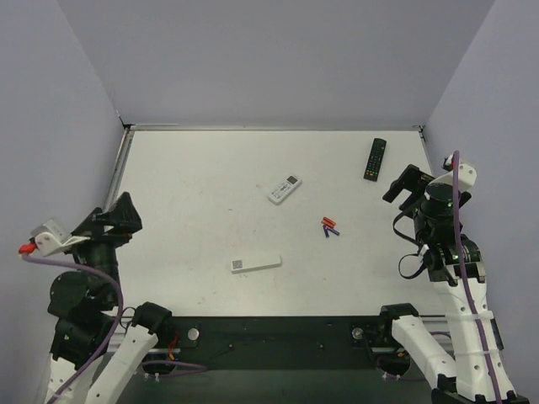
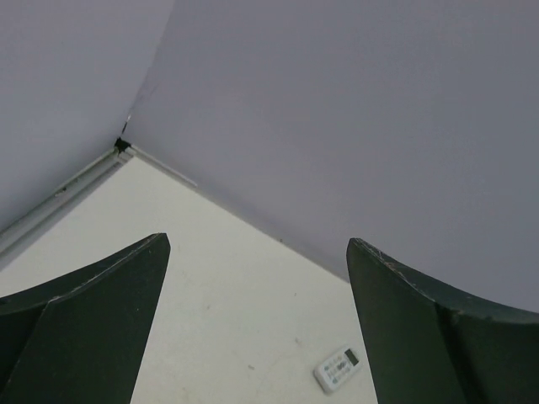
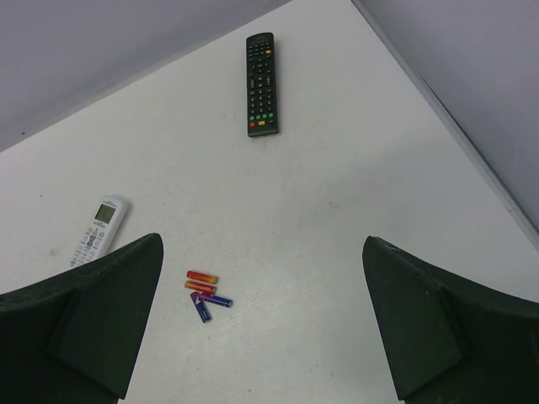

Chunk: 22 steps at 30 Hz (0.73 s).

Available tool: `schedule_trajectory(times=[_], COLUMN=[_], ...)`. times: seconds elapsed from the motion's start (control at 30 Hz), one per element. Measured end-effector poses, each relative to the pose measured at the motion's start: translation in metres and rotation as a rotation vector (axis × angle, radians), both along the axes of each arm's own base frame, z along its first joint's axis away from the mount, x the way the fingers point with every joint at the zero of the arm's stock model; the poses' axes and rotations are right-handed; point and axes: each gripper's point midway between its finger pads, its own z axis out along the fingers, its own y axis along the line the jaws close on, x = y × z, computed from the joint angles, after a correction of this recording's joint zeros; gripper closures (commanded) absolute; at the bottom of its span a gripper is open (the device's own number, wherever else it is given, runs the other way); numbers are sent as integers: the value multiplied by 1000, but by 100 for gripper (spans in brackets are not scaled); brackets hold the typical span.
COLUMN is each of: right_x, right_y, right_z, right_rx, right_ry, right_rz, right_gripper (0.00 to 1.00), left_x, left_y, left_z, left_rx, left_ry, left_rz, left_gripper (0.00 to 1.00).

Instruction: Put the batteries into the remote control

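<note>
The slim white remote control (image 1: 256, 263) lies on the table near the front centre, with a small grey patch near its left end. No green batteries show in any view. My left gripper (image 1: 125, 210) is open and empty, raised at the table's left edge, far from the remote; in the left wrist view (image 2: 257, 239) its jaws stand wide apart. My right gripper (image 1: 404, 185) is open and empty above the table's right side; in the right wrist view (image 3: 261, 239) its jaws stand wide apart with the batteries in view between them.
A wider white remote with a display (image 1: 285, 189) lies mid-table, also in the wrist views (image 2: 338, 369) (image 3: 98, 229). Two red cells and two blue/purple cells (image 1: 329, 225) (image 3: 205, 292) lie right of centre. A black remote (image 1: 375, 158) (image 3: 260, 82) lies back right. Walls enclose three sides.
</note>
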Motion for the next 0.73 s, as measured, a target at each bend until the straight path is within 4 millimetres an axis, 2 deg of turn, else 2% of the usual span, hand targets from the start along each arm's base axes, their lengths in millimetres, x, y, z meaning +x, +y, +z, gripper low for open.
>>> schedule_trajectory(times=[0.1,0.23,0.43,0.73], right_x=[-3,-4,-3,-11], right_y=[-4,-7,-6,-7], right_z=[4,4,0,-11], right_rx=[-27,-35,-18,-7], right_ry=[-9,-11,-7,-6], right_rz=[-15,-27,-34,-43], right_gripper=[0,0,0,0], left_x=[-22,-31,-18,14], left_y=[16,24,11,-16], left_z=[27,44,54,42], left_rx=[19,75,161,227], left_ry=[-118,-157,-146,-71], left_rz=[43,72,35,-55], left_gripper=[3,3,3,3])
